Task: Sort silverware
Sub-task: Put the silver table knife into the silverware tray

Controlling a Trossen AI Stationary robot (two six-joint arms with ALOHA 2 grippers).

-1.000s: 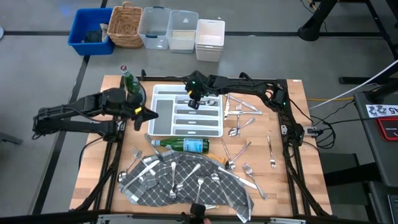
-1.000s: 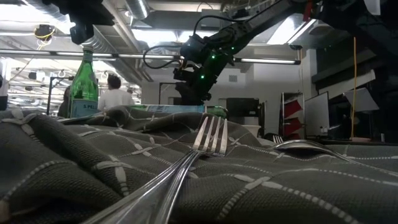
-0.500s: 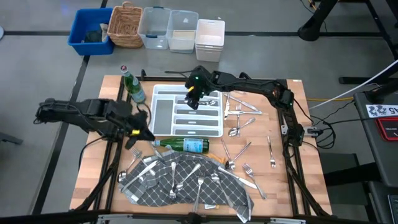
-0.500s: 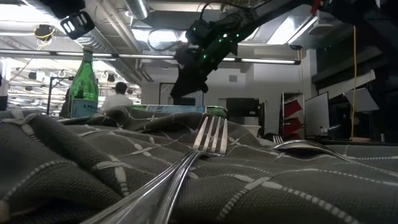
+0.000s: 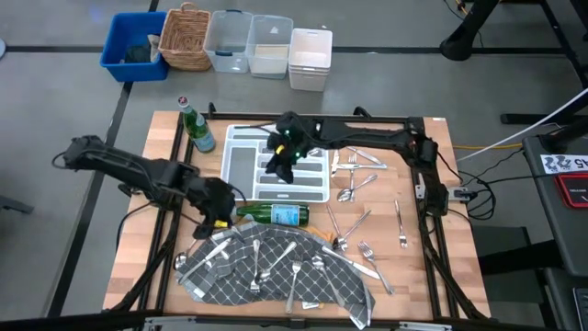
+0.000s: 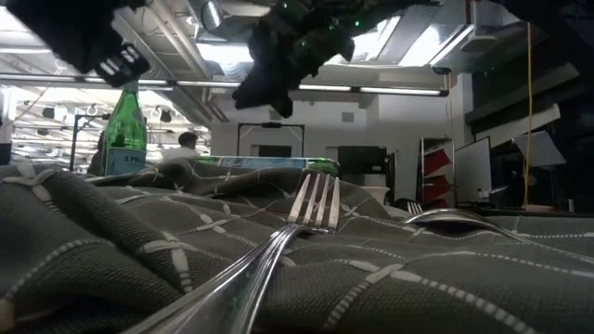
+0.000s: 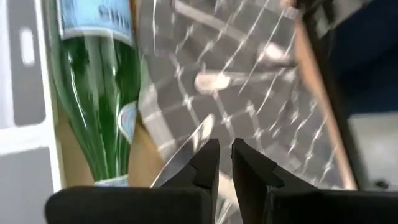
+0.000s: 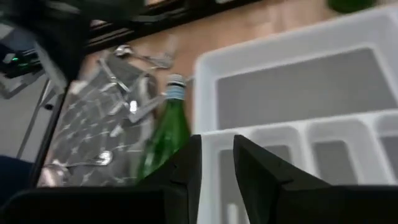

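The silverware (image 5: 276,262) lies scattered in two lots — forks and spoons on the grey checked cloth (image 5: 335,287) at the near edge of the tabletop (image 5: 459,267), and more pieces on bare wood to the right of the white tray (image 5: 241,165). The left end effector (image 5: 209,223) hangs just beside the neck end of the lying green bottle (image 5: 276,215) at the cloth's edge, fingers (image 7: 208,163) nearly together with nothing between them. The right end effector (image 5: 278,165) hovers over the tray's compartments — its fingers (image 8: 252,163) slightly apart and empty; a second bottle (image 5: 195,129) stands at the tray's far left corner.
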